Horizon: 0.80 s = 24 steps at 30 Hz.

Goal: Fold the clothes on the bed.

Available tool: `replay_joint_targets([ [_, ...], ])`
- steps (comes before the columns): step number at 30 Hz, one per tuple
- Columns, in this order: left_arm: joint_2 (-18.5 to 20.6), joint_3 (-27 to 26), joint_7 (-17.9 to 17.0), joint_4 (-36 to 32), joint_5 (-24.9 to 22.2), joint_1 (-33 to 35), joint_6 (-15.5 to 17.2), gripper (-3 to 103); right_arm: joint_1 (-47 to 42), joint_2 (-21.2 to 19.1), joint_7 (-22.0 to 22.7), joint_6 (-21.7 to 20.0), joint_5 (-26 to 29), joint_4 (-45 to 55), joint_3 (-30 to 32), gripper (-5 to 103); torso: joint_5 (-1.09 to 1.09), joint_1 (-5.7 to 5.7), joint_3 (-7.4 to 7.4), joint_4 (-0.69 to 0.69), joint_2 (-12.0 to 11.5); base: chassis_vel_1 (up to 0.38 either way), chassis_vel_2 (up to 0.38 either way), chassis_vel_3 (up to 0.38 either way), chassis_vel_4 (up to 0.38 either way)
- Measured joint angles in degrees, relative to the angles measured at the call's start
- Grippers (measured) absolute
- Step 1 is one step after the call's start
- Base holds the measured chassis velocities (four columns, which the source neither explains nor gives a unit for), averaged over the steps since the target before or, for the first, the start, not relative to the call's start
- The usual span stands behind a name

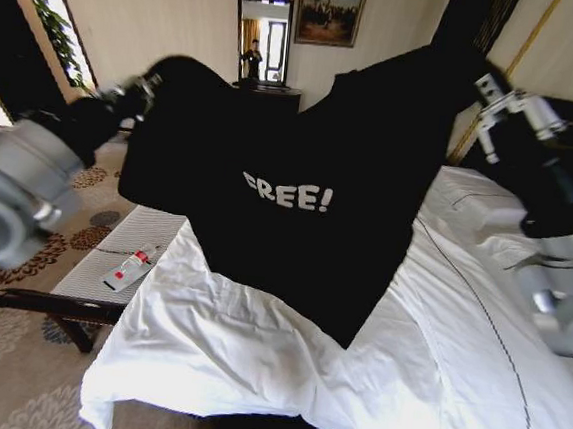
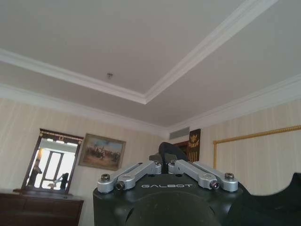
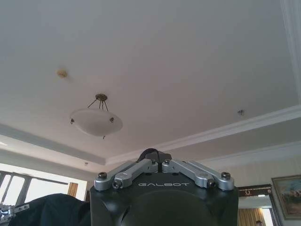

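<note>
While the black T-shirt (image 1: 298, 195) is held up in the air between the two arms, its upper edge is stretched from the left gripper (image 1: 156, 81) to the right gripper (image 1: 486, 86), and that line is the long axis on which the coming fold is judged to turn. In the head view the cloth hangs below both sets of jaws, with the white "FREE!" lettering (image 1: 286, 193) facing the camera and sloping slightly. The lowest point of the shirt hangs above the white duvet (image 1: 282, 375) of the bed (image 1: 478, 322), so the garment is lifted fully clear rather than draped. The right gripper is carried higher than the left, so the held edge is tilted upward toward the right side.

In the left wrist view the left jaws are seen drawn together on a dark fold of the fabric at their tips (image 2: 165, 155); in the right wrist view the right jaws are likewise closed on a small dark bunch of cloth (image 3: 155, 156). Both wrist cameras are pointed at the ceiling, so the jaws are judged to face upward with the shirt falling away beneath them. Neither arm is clearly nearer the garment, since each holds one end. A small red-labelled bottle (image 1: 129, 268) lies on the bench (image 1: 112, 259) beside the bed, well apart from the jaws.
</note>
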Motion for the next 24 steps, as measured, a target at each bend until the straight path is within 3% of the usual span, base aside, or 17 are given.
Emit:
replay_joint_targets([
  [3,3.2,-11.1,0.1,-2.0,-5.6,5.9,-0.2,1,-0.6,-2.9,2.2,-2.5,8.2,-0.1,8.0,0,-0.02,0.00,0.00,0.00,0.0,0.000,0.000,0.000,0.000],
  [4,3.8,-16.0,0.1,-2.7,-7.0,9.1,-0.1,1,-0.3,-3.5,3.2,-3.3,9.6,-0.2,8.8,0,-0.02,0.00,0.00,0.03,0.0,0.000,0.000,0.000,0.000],
  [5,3.8,-16.0,0.1,-2.7,-7.0,9.1,-0.1,1,-0.3,-3.5,3.2,-3.3,9.6,-0.2,8.8,0,-0.02,0.00,0.00,0.03,0.0,0.000,0.000,0.000,0.000],
  [6,4.1,-19.9,0.1,-3.3,-8.2,12.2,0.3,1,-0.4,-3.8,3.9,-4.2,10.2,-0.2,9.1,0,-0.02,0.00,0.00,0.10,0.0,0.000,0.000,0.000,0.000],
  [8,3.9,-22.4,-0.3,-3.8,-9.3,15.0,1.4,1,-0.4,-3.6,5.5,-5.6,10.0,-0.3,8.4,0,-0.03,-0.01,0.00,0.08,0.0,0.000,0.000,0.000,0.000],
  [11,3.0,-21.1,-1.0,-4.1,-9.5,16.3,2.9,1,0.1,-2.6,7.8,-6.9,9.3,-0.4,4.7,0,-0.03,-0.01,0.00,0.01,0.0,0.000,0.000,0.000,0.000],
  [14,0.7,-10.5,-1.4,-3.6,-5.4,17.0,5.9,1,-1.1,2.0,11.5,-9.8,6.6,-0.6,-6.5,0,-0.03,0.00,0.01,0.03,0.0,0.000,0.000,0.000,0.000],
  [15,0.7,-10.5,-1.4,-3.6,-5.4,17.0,5.9,1,-1.1,2.0,11.5,-9.8,6.6,-0.6,-6.5,0,-0.03,0.00,0.01,0.03,0.0,0.000,0.000,0.000,0.000],
  [19,-2.5,11.9,0.7,3.5,7.6,14.4,7.6,1,0.2,11.1,14.8,-14.4,-0.3,-1.2,-30.4,0,0.05,0.02,0.02,0.00,0.0,0.000,0.000,0.000,0.000],
  [20,-2.5,11.9,0.7,3.5,7.6,14.4,7.6,1,0.2,11.1,14.8,-14.4,-0.3,-1.2,-30.4,0,0.05,0.02,0.02,0.00,0.0,0.000,0.000,0.000,0.000],
  [22,-5.2,24.1,1.7,11.1,15.1,10.7,7.9,1,4.6,15.9,16.8,-16.5,-3.8,-7.1,-43.4,0,-0.04,0.02,0.03,0.00,0.0,0.000,0.000,0.000,0.000],
  [24,-7.7,31.3,2.5,17.1,20.2,8.2,7.8,1,9.0,18.8,18.0,-17.2,-5.5,-12.4,-51.0,0,-0.01,0.02,0.03,0.05,0.0,0.000,0.000,0.000,0.000],
])
